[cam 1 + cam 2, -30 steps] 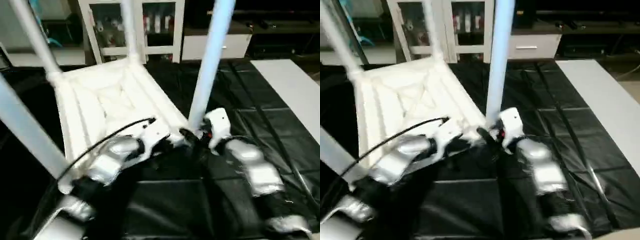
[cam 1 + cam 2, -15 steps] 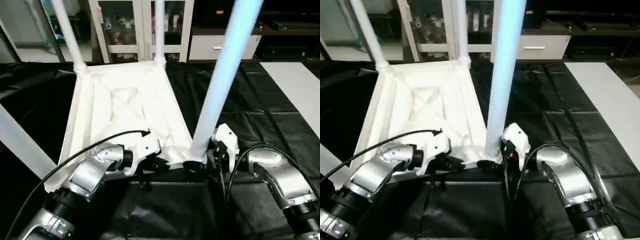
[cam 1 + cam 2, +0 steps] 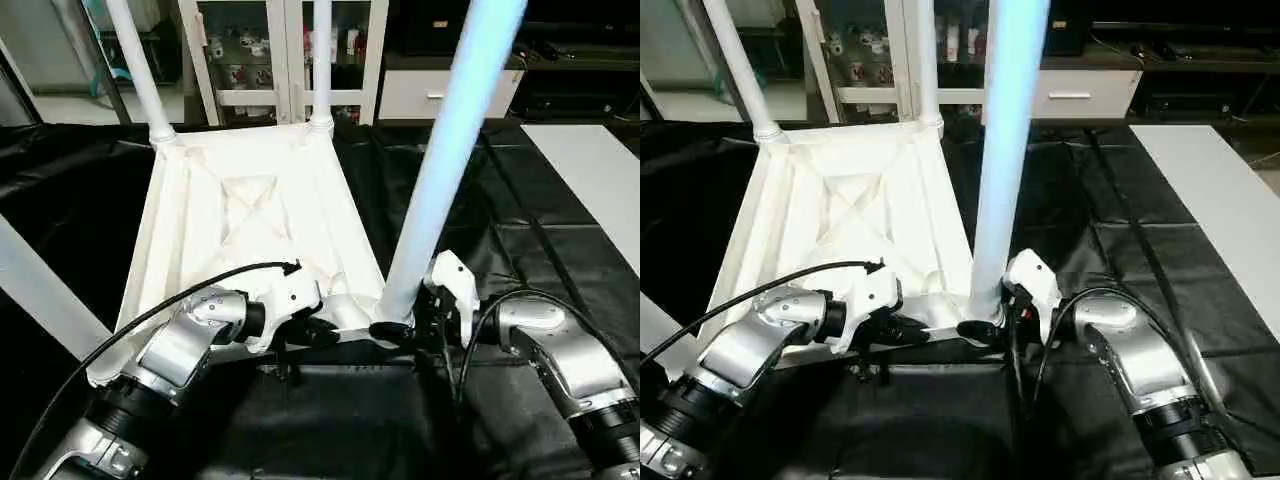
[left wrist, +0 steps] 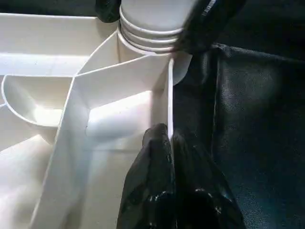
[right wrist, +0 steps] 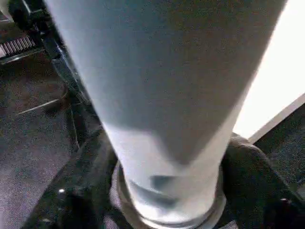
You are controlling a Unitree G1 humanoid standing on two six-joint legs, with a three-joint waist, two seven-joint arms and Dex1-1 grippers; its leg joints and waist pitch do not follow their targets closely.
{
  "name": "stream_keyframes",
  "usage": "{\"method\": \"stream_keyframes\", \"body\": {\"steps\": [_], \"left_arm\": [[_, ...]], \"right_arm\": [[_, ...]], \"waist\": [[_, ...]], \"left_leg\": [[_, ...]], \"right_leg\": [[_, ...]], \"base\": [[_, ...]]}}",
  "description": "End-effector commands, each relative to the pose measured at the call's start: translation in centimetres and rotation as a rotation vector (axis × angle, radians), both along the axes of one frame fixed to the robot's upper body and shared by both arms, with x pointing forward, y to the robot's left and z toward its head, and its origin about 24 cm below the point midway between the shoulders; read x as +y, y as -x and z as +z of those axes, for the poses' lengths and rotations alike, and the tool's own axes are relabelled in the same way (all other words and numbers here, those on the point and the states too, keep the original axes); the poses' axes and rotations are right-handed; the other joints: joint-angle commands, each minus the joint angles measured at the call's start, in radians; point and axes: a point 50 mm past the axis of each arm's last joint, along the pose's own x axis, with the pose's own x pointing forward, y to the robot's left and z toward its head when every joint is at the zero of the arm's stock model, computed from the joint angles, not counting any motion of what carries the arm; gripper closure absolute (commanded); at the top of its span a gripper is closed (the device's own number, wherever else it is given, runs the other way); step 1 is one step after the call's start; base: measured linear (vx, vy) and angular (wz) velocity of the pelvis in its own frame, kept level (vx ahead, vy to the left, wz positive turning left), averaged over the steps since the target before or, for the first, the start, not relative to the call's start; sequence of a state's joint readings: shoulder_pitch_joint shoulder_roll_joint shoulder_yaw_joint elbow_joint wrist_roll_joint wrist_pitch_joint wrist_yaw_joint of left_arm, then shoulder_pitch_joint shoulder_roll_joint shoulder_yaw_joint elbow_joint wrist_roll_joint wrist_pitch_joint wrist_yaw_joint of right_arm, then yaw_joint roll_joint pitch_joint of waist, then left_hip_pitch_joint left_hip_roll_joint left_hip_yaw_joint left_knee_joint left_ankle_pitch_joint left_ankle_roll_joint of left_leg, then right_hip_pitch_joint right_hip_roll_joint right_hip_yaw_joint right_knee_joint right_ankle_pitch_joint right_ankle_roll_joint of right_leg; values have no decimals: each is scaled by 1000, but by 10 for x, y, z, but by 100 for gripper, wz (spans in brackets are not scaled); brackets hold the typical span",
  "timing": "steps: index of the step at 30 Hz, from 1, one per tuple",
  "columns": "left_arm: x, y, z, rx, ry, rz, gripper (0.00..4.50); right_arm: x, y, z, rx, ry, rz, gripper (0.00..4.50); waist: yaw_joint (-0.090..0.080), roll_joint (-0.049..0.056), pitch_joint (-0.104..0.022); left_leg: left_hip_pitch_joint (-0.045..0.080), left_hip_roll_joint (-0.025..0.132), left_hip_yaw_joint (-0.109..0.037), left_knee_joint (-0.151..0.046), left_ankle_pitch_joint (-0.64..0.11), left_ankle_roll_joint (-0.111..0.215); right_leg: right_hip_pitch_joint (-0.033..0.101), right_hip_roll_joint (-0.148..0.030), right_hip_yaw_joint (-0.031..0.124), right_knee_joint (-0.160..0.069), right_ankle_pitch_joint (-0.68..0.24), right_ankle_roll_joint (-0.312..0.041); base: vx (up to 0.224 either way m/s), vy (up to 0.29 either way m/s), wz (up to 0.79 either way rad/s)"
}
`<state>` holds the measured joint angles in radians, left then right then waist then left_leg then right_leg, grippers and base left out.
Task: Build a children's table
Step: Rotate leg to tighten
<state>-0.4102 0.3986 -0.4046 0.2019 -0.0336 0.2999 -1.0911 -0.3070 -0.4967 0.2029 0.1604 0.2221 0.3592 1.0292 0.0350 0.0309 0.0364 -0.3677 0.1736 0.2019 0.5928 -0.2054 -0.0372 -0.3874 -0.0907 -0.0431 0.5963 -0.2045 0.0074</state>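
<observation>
The white tabletop [image 3: 250,215] is lying upside down on a black sheet [image 3: 500,200], with its X ribs facing up. Four long white legs are standing up from its corner sockets. Two far legs [image 3: 140,70] are sticking up at the back corners. Another leg [image 3: 35,290] is crossing the near left side of the head views. The near right leg [image 3: 450,150] is sitting in the corner socket closest to the robot's right arm.

The left gripper [image 3: 305,335] is pinching the near rim of the tabletop. In the left wrist view, its two black fingers [image 4: 152,191] are squeezing tight, one on each side of the thin white wall. They are gripping just beside the corner socket.

The right gripper [image 3: 395,330] is sitting at the bottom of the near right leg. In the right wrist view, one black finger [image 5: 81,186] is on each side of the tube, right at the socket ring. I cannot tell if the fingers are pressing on the leg or only sitting close to it.

A flat white board [image 3: 600,175] is lying on the sheet far off to the right. A white cabinet [image 3: 290,45] with glass doors is standing behind the table.
</observation>
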Motion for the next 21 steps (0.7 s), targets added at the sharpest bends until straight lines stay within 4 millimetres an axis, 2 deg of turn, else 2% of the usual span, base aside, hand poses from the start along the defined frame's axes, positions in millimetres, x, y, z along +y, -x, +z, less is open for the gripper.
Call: {"method": "stream_keyframes", "body": {"steps": [1,6,17,21], "left_arm": [[-3,9,-11,58,-34,-43,450],[-4,8,-11,55,-34,-41,450],[-2,10,-13,61,-36,-38,450],[-2,7,-13,45,-33,-11,450]], "right_arm": [[-2,3,-3,11,14,17,153],[-4,4,-4,14,19,21,184],[-2,4,-7,27,22,28,189],[-2,0,-9,17,16,-27,189]], "waist": [[-1,-8,-54],[0,-9,-55],[1,-11,-56],[-1,-10,-54]], "left_leg": [[14,58,-24,-64,-102,90],[14,58,-24,-63,-103,90],[14,57,-25,-61,-99,95],[13,57,-24,-61,-114,88]], "right_leg": [[42,-52,37,-48,0,-296],[43,-52,36,-48,-5,-297],[44,-52,36,-46,-9,-295],[42,-52,36,-48,-31,-294]], "base": [[0,0,0],[0,0,0],[0,0,0],[0,0,0]]}}
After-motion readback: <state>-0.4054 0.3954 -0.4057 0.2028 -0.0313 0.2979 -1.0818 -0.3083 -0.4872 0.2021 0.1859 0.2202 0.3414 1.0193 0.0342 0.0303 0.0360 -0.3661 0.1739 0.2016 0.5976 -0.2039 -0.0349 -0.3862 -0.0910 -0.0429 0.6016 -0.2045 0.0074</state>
